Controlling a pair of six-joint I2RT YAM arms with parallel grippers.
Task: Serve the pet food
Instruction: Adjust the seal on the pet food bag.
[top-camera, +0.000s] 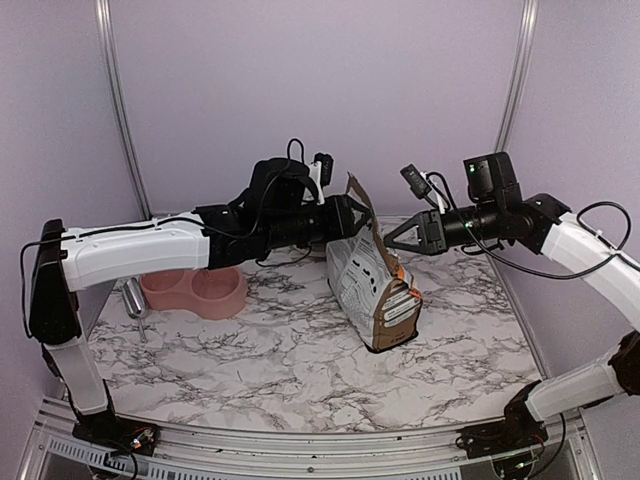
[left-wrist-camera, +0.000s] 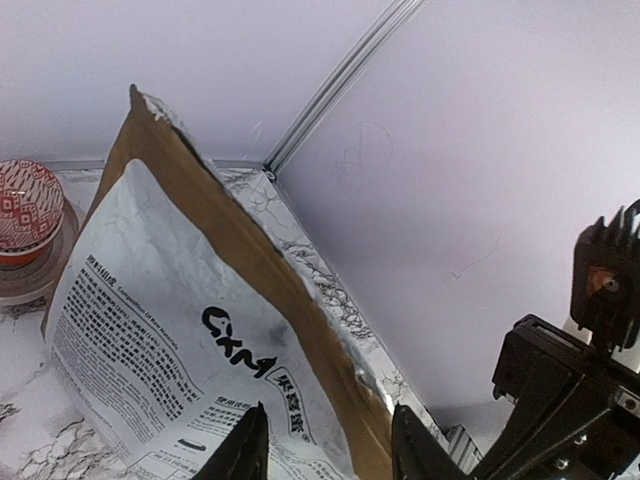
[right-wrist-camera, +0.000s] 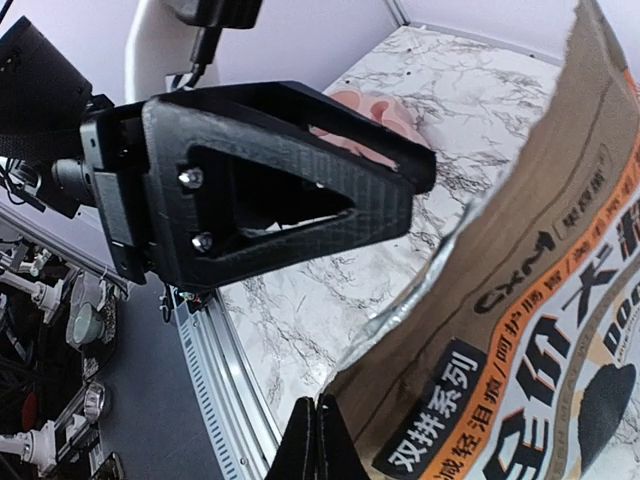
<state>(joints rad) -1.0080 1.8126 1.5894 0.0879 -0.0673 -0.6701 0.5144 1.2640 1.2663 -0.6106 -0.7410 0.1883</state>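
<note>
**Grippers at the bag top, food out of sight**

The paper bag (top-camera: 372, 290) stands on the marble table (top-camera: 280, 370), right of centre and leaning a little. Its torn top points up and back. The print is white and brown, and a silver lining shows along the rip (left-wrist-camera: 150, 100).

The left gripper (top-camera: 352, 215) reaches in from the left at the bag's upper edge. In the left wrist view its fingers (left-wrist-camera: 250, 450) sit partway apart. The brown edge strip and part of the printed panel fill the gap between them, but it is not clamped on the bag top.

The right gripper (top-camera: 385, 240) comes in from the right at about the same height. Its fingers (right-wrist-camera: 315, 440) are pressed tight together, and the tips lie right against the bag's edge (right-wrist-camera: 345, 390). I cannot tell whether any paper is pinched between them.

The pet food is not visible in any view. Only the outside of the bag shows, and I cannot tell what it holds.

A pink double bowl (top-camera: 195, 290) sits on the table at the left, under the left arm and well apart from the bag. A metal utensil (top-camera: 135, 298) lies just beside it. The left wrist view shows a small red-and-white patterned bowl (left-wrist-camera: 25, 215) near the bag, by the back wall.
</note>
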